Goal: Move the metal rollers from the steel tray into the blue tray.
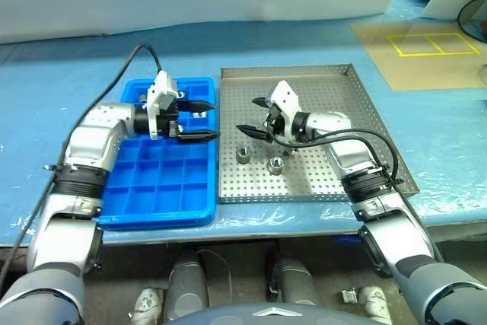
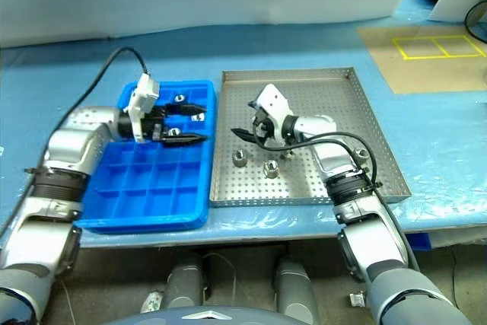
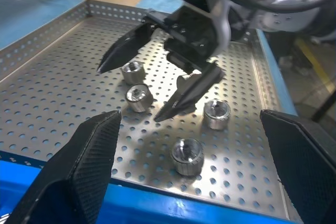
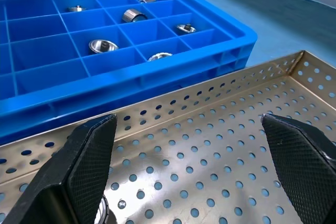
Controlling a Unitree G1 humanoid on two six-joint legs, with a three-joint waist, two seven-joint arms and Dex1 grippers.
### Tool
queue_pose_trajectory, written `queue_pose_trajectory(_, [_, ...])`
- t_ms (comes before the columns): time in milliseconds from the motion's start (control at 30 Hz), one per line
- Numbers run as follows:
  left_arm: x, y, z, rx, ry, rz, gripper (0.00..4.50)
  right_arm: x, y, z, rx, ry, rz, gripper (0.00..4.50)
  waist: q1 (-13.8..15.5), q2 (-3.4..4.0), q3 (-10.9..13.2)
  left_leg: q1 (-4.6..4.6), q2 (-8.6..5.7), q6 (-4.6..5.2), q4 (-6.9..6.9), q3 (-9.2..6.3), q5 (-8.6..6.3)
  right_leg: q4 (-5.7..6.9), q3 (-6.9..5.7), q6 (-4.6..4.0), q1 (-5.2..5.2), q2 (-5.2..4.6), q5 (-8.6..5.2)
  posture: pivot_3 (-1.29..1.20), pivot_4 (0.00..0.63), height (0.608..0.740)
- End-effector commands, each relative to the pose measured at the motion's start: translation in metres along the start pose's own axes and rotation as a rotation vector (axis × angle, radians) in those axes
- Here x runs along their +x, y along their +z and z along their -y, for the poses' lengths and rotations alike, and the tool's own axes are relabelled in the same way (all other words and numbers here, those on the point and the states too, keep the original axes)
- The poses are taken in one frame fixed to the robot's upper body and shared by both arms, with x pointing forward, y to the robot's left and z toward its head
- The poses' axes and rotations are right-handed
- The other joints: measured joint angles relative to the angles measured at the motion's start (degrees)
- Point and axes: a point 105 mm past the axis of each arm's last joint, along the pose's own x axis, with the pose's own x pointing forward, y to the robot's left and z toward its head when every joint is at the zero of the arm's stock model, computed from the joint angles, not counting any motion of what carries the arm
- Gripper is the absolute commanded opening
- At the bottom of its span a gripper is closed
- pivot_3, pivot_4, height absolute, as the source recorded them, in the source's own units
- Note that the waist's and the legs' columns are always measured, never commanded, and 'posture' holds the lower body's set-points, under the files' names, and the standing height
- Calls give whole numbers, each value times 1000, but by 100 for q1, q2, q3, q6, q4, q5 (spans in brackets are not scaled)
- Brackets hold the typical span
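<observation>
Both pincers gape empty: the left pincer (image 1: 199,119) over the blue tray (image 1: 160,188), the right pincer (image 1: 252,116) above the steel tray (image 1: 358,112). Five rollers (image 3: 188,156) lie in the steel tray, several others in blue compartments.

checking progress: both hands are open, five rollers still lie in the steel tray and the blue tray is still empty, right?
Not quite: the blue tray is not empty. The right wrist view shows several metal rollers already in its compartments. The rest holds: left hand and right hand open, five rollers in the steel tray.
</observation>
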Motion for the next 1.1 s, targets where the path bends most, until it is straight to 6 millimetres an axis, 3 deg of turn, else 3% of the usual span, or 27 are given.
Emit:
queue_pose_trajectory(33, [1, 12, 5, 63, -74, -28, 4466, -1, 1, 9, -29, -13, 0, 4500, 11, 0, 0, -1, -1, 0, 1, 0, 0, 0, 0, 0, 0, -1, 0, -120, 150, 740])
queue_pose_trajectory(233, [14, 11, -5, 117, -11, -3, 4466, -10, -7, 18, -36, -45, -26, 4500, 20, 0, 0, -7, -9, 2, 6, 0, 0, 0, 0, 0, 1, -9, 1, -135, 150, 740])
queue_pose_trajectory(300, [21, 12, -11, 137, 21, 14, 4466, -16, -2, 22, -25, -67, -6, 4500, 13, 0, 0, -6, -6, 2, 6, 0, 0, 0, 0, 0, 1, -7, 1, -143, 150, 740])
queue_pose_trajectory(467, [44, -11, -28, 130, 46, -33, 4466, -52, 24, 25, -16, -92, 53, 4500, 41, -1, 0, -7, -9, 7, 7, -1, -1, -2, 1, 0, 4, -6, 1, -215, 150, 740])
queue_pose_trajectory(567, [58, -13, -32, 113, 22, -21, 4466, -68, 27, 19, -11, -91, 41, 4500, 47, -5, -1, -4, -16, 17, 10, -1, -1, -6, 6, 1, 9, -9, 2, -269, 150, 740])
queue_pose_trajectory(700, [92, -17, -38, 91, 7, -38, 4466, -99, 25, -3, -35, -55, -31, 4500, 59, -6, -1, -6, -17, 38, 10, -1, -10, -7, 9, 2, 10, -10, 2, -373, 150, 740])
queue_pose_trajectory(900, [124, -23, -43, 93, 57, -98, 4466, -118, 36, -25, -34, -47, -54, 4500, -164, -8, -2, 3, -37, 46, 19, 8, -22, -20, 35, 26, 14, -14, 16, -507, 150, 740])
queue_pose_trajectory(1100, [142, -42, -52, 90, 197, -225, 4466, -130, 36, -25, -28, -162, -75, 4500, -357, -10, -2, 7, -38, 53, 27, 12, -27, -27, 42, 36, 18, -14, 21, -578, 150, 740])
